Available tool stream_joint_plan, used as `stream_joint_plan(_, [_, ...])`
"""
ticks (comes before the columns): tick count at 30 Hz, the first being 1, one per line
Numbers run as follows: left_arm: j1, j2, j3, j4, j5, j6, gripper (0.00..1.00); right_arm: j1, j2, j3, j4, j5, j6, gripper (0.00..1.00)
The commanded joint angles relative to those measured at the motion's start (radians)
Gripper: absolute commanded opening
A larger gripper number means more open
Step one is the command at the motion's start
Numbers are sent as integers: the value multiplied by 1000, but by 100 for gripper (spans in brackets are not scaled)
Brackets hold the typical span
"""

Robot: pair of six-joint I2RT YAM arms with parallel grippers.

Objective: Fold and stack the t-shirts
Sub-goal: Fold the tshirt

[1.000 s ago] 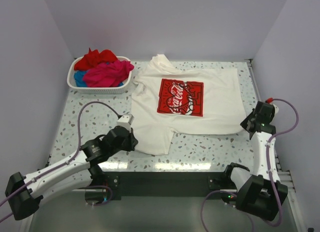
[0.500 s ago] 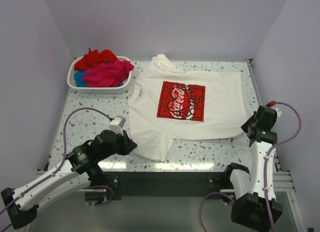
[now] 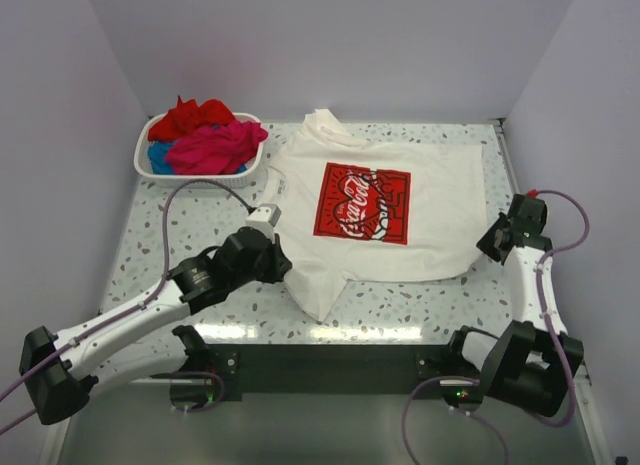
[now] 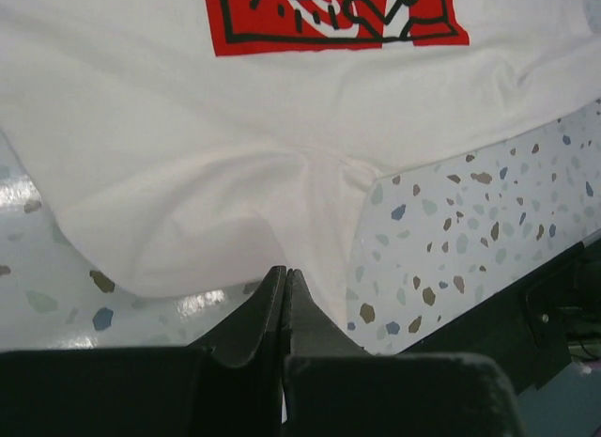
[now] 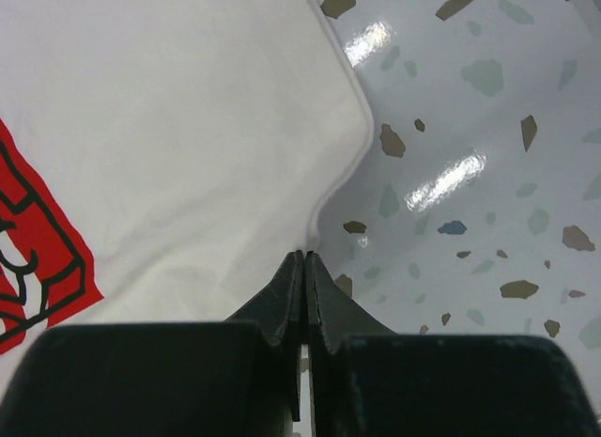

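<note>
The white t-shirt (image 3: 440, 205) lies spread print-up in the middle of the bench (image 3: 180, 235), its length seemingly running left to right. The near-left flap looks like a sleeve and the straight right edge like the hem. On its chest is a red rectangular print (image 3: 362, 202) carrying white Coca-Cola script, the only writing I can read.

The cloth lies between the two arms, and each has its own near corner. The left pincer (image 3: 283, 263) sits at the sleeve flap and the right pincer (image 3: 490, 243) at the near-right corner of the hem, so the body of the shirt lies inward and away from both. Both pincers are fully closed. In the wrist views the cloth edge runs right into the tips (a thin nip of fabric, by the look of it).

A red tee (image 3: 195, 115), a magenta-pink tee (image 3: 215, 145) and a blue tee (image 3: 158, 157) are heaped in the white basket (image 3: 140, 165) at the far left.
</note>
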Motion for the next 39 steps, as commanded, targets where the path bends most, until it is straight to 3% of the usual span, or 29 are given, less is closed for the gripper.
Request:
stream_joint_plan(1, [50,68,95,138,-51,86,0,-1,83,91,97,-63,-20,0])
stream_joint_plan(7, [211,219,184,237,50,170,0,-1,243,189,136,-82,-32,0])
stream_joint_plan(14, [260,417,357,251,160,267,0,-1,416,321,128,-106,-51,0])
stream_joint_plan(20, [256,323,201,167,178,206,0,-1,466,318,171,-164,-42,0])
stream_joint_plan(22, [243,280,144,125,141,190,16,-1,463,290,183,-184,-38,0])
stream_joint_plan(23, [234,236,95,84,107,164,20,1,461,280,192,-187,-38,0])
stream_joint_plan(29, [81,87,-45,-67,-26,-27,58,-1,417,203,208,-202,-40,0])
stream_joint_plan(30, [47,70,-54,-87,-47,-55,68,1,409,189,209,-202,-40,0])
stream_joint_plan(35, [-7,22,-151,-115,-74,-190,78,-1,380,161,208,-213,-40,0])
stream_joint_plan(39, [-83,70,-171,-121,-116,-256,74,-1,361,154,203,-213,-42,0])
